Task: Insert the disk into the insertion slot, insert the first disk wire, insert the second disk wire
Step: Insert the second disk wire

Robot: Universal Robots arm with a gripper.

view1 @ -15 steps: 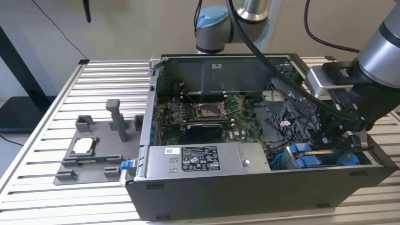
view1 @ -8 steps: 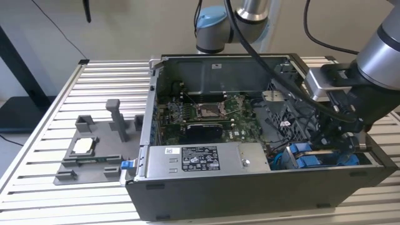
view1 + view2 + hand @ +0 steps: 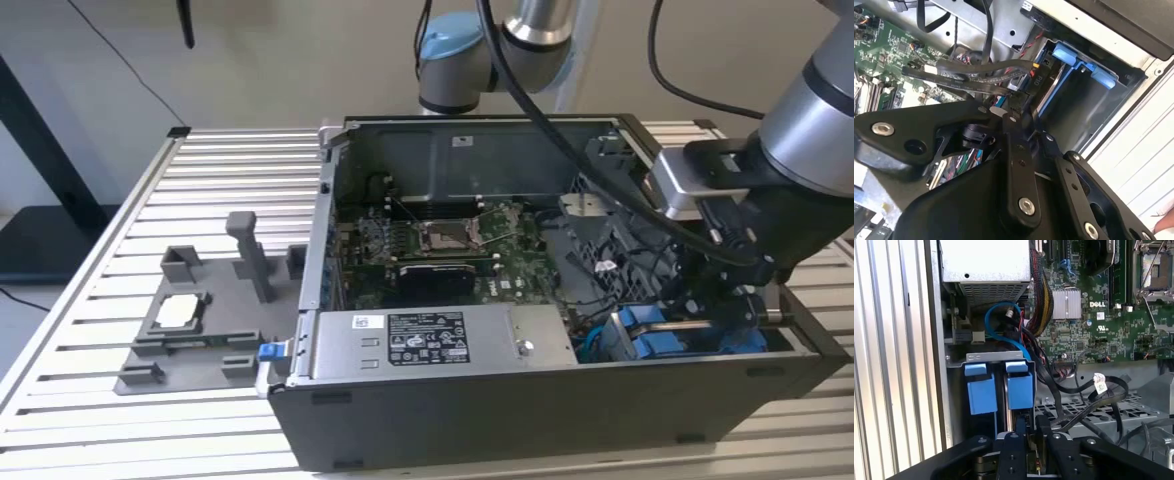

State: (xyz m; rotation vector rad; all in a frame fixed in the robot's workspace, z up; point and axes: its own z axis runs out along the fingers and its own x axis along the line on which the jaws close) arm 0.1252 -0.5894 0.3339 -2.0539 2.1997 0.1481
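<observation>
**Wire work at the seated disk**

The disk (image 3: pixel 999 392), known by its blue carrier tabs, sits inside the insertion slot (image 3: pixel 954 405) at the case corner. Judging by this, a disk wire is in hand. The gripper (image 3: pixel 1026 437) hangs just beside the tabs, its fingers drawn narrow around a black wire connector (image 3: pixel 1021 97); seating it calls for square alignment.

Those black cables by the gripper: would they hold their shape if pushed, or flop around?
Probably floppy: the black cables sag in loose curves across the case. They likely spring back a little, since they arch rather than lie flat. Being thin, they look light for the gripper.
</observation>
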